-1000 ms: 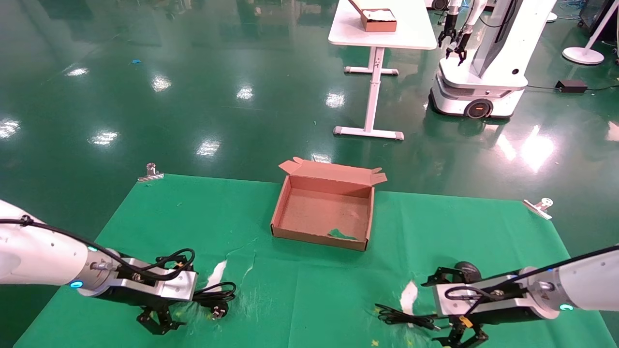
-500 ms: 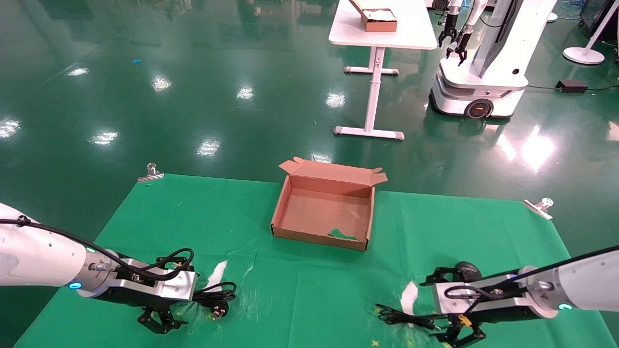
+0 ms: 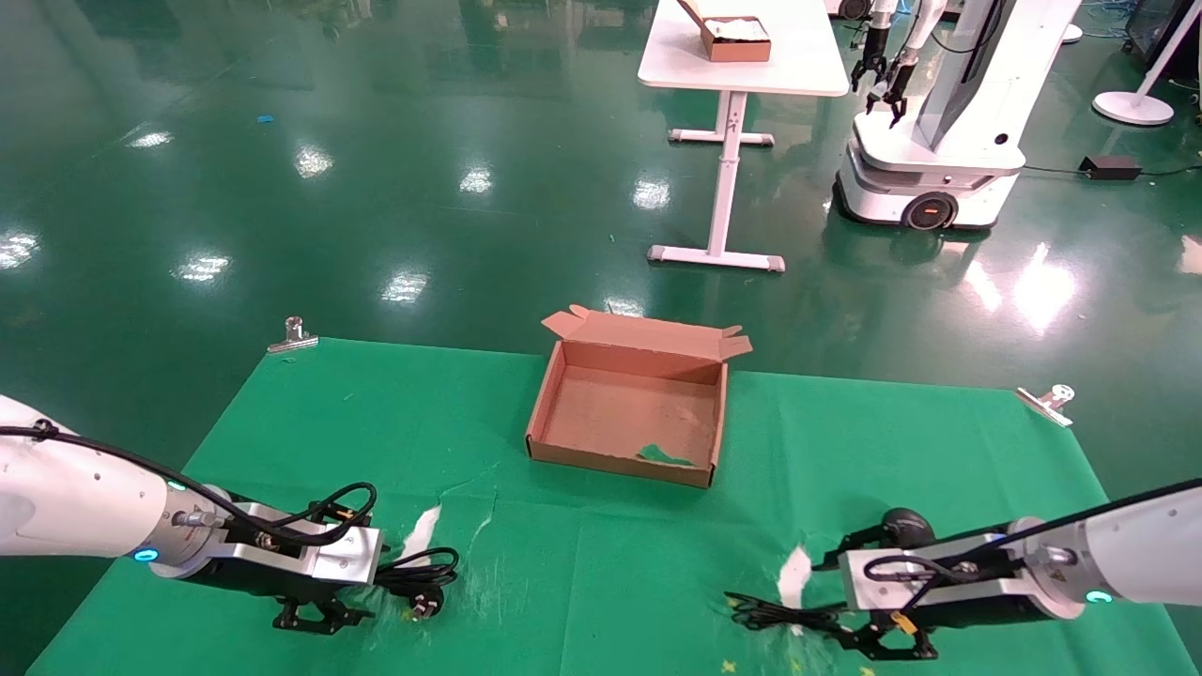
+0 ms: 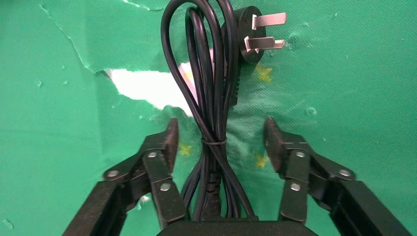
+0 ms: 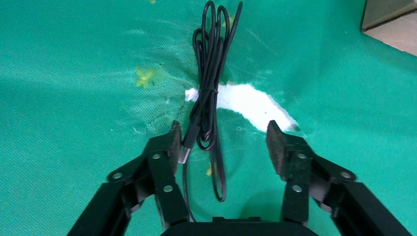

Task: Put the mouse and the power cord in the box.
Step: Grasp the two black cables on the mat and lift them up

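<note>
- The left end effector (image 3: 319,615) is low over the table (image 3: 601,563) with its jaws spread wide, holding nothing. The power cord (image 4: 211,98) runs right between them, its tied waist level with the fingertips (image 4: 169,140) and the pronged plug just beyond.
- The right end effector (image 3: 887,643) is just as low and just as open, empty too. The thin bundled cable (image 5: 209,98) lies between its jaws. The mouse (image 3: 906,528) sits just behind the wrist, mostly hidden by the arm, so I can't tell how it lies.
- The box (image 3: 627,413) stands well ahead of both end effectors, between them, lid flap thrown back and interior open.
- Risks, to my eye: closing on only some strands would let the loops sag and drag on the lift. On the right, lifting by the cable alone would leave the mouse dangling, liable to swing or catch the near wall of the box.
- The torn green cloth (image 4: 74,59) beside each bundle could snag a fingertip.
- There's plenty of open cloth between each end effector and the box, with nothing in the way. Only the box's low near wall must be cleared.
</note>
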`<state>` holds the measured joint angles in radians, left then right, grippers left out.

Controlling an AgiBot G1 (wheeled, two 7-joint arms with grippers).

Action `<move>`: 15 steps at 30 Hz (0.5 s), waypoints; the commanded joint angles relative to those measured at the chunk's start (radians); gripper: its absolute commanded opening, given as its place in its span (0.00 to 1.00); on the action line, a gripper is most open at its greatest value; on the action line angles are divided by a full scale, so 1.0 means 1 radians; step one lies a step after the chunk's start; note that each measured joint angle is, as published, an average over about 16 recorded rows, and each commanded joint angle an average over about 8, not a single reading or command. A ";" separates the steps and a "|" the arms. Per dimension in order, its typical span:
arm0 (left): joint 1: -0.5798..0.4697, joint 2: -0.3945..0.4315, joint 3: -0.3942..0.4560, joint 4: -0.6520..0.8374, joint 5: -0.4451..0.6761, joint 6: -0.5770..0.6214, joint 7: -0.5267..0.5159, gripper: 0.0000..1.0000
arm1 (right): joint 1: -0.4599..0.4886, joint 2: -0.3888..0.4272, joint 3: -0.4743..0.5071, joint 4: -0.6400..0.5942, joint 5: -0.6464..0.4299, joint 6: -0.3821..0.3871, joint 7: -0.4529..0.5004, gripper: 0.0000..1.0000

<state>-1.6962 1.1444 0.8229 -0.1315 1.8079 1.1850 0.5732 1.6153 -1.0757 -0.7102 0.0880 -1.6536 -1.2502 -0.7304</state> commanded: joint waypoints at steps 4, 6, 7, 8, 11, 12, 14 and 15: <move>0.000 -0.001 0.000 -0.002 0.000 0.001 -0.001 0.00 | -0.001 0.001 0.000 0.002 0.000 -0.001 0.001 0.00; 0.001 -0.001 0.000 -0.003 -0.001 0.001 -0.001 0.00 | -0.001 0.001 0.000 0.003 0.001 -0.001 0.001 0.00; 0.001 -0.001 0.000 -0.003 -0.001 0.001 -0.001 0.00 | -0.001 0.001 0.001 0.003 0.001 -0.001 0.001 0.00; 0.001 -0.001 0.000 -0.003 -0.001 0.001 -0.001 0.00 | -0.001 0.001 0.001 0.003 0.001 -0.001 0.001 0.00; 0.001 -0.001 -0.001 -0.004 -0.001 0.001 -0.001 0.00 | -0.001 0.001 0.001 0.004 0.001 -0.001 0.001 0.00; 0.001 -0.001 -0.001 -0.004 -0.001 0.001 -0.001 0.00 | -0.001 0.001 0.001 0.004 0.001 -0.001 0.001 0.00; 0.001 -0.001 -0.001 -0.004 -0.001 0.001 -0.002 0.00 | -0.001 0.001 0.001 0.004 0.001 -0.001 0.001 0.00; 0.001 -0.001 -0.001 -0.004 -0.001 0.001 -0.002 0.00 | -0.001 0.001 0.001 0.004 0.001 -0.001 0.001 0.00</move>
<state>-1.6952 1.1433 0.8223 -0.1354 1.8065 1.1860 0.5716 1.6142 -1.0743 -0.7095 0.0920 -1.6523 -1.2513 -0.7291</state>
